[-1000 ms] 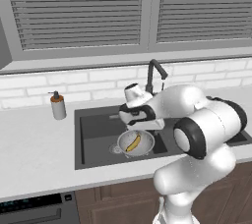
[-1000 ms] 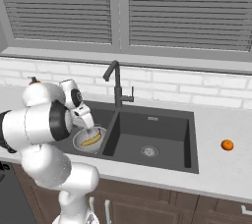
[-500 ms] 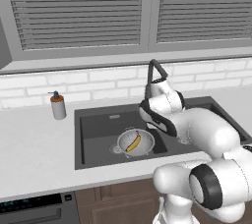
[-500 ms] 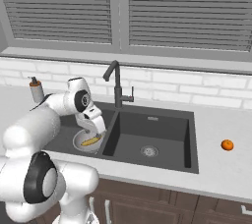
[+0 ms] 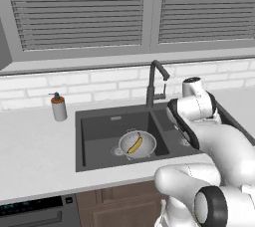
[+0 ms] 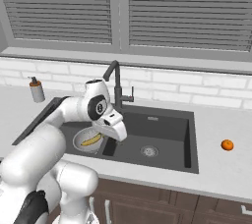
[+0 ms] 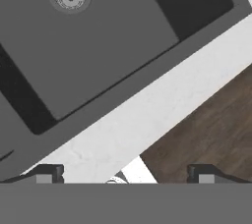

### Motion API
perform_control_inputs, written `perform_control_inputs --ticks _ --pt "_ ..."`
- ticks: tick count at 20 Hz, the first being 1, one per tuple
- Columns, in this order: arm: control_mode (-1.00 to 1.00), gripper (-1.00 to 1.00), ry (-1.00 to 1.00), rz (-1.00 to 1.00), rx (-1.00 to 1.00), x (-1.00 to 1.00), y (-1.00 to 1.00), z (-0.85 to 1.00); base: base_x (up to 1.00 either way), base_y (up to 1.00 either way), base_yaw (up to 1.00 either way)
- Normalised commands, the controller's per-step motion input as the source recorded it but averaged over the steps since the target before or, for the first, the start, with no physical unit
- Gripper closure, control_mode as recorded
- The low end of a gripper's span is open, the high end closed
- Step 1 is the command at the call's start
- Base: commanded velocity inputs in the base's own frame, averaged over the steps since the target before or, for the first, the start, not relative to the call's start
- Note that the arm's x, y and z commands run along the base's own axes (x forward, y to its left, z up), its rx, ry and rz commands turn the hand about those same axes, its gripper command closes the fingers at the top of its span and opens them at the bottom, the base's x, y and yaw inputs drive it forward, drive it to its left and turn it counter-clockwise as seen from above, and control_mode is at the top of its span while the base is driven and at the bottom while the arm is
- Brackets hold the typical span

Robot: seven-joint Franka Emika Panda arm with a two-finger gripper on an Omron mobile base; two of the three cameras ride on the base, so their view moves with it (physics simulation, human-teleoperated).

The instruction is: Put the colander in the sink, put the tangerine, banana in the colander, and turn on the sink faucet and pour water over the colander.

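Colander (image 5: 135,145): you have it seated in the left basin of the sink (image 6: 170,120), banana (image 5: 133,145) inside. Tangerine (image 6: 227,145): outstanding, on the counter (image 6: 221,164) right of the sink, well apart from your pincer (image 7: 123,173). Pincer: over the right basin's front edge, fingers spread wide, holding nothing. Sink faucet (image 6: 116,83): no water visible; pouring remains.
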Motion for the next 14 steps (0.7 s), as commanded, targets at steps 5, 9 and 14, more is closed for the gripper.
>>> perform_control_inputs --ticks 5,9,14 --pt "-1.00 -1.00 0.00 0.00 0.02 -0.01 -0.97 0.23 0.00 0.00 0.00" --pt "-1.00 -1.00 0.03 0.00 0.00 0.08 -1.00 0.14 0.00 0.00 0.00" --pt "-1.00 -1.00 0.07 0.00 0.00 0.10 -1.00 0.11 0.00 0.00 0.00"
